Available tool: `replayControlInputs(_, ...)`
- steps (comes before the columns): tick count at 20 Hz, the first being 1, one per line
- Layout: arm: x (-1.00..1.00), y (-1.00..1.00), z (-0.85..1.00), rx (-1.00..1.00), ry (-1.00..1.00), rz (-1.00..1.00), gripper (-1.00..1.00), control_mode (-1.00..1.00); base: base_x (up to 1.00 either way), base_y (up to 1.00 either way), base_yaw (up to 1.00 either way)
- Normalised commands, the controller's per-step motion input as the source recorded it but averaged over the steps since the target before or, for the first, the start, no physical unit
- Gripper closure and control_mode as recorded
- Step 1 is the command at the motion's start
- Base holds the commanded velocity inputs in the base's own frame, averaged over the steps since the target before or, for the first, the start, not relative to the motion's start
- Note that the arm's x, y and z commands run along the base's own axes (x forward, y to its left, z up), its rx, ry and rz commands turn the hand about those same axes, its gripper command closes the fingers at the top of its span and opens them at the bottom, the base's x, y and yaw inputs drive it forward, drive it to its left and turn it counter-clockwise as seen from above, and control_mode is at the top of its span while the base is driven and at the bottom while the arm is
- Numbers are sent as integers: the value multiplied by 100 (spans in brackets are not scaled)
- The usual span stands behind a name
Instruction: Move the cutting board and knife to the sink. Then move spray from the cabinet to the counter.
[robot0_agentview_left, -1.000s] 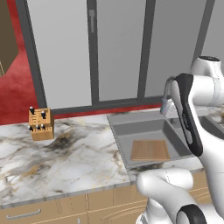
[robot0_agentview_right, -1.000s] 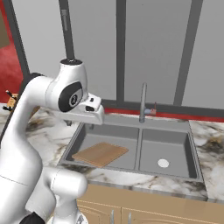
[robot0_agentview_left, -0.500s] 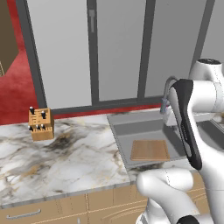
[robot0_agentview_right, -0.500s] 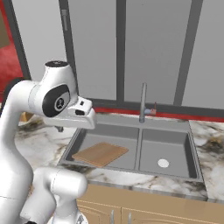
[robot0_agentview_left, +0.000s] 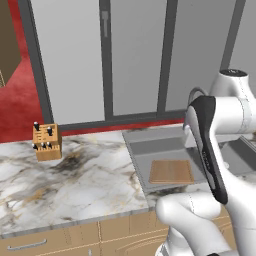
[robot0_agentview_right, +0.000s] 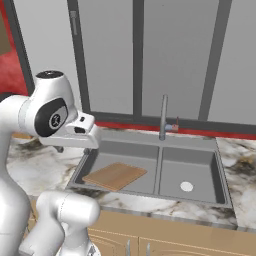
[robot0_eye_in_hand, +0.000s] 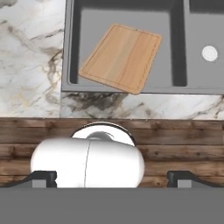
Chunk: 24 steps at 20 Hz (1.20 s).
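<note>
No readable writing anywhere, just a round logo on my arm's black joint cover; the knife block (robot0_agentview_left: 46, 141) at left of the left base view carries black handles but no lettering I can make out. The cutting board (robot0_eye_in_hand: 121, 57) lies tilted in the left basin of the sink (robot0_eye_in_hand: 177, 90), upper middle of my hand view, askew to the basin walls, with the marble counter (robot0_agentview_left: 75, 182) to its left. My claw (robot0_eye_in_hand: 111, 177) stands released, tips spread wide at the bottom corners, mostly cut off, grasping nothing.
</note>
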Motion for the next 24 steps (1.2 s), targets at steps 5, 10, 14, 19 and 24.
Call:
replayControlInputs(5,-13,0,14,0,0,0,-100,-100,0,0,0)
replayControlInputs(10,-5,0,2,0,0,0,-100,100,-62,-2,5)
replayControlInputs(14,0,0,0,0,0,0,-100,100,-100,2,24)
replayControlInputs(19,0,0,0,0,0,0,-100,100,-66,66,75)
replayControlInputs(24,0,0,0,0,0,0,-100,100,-31,61,97)
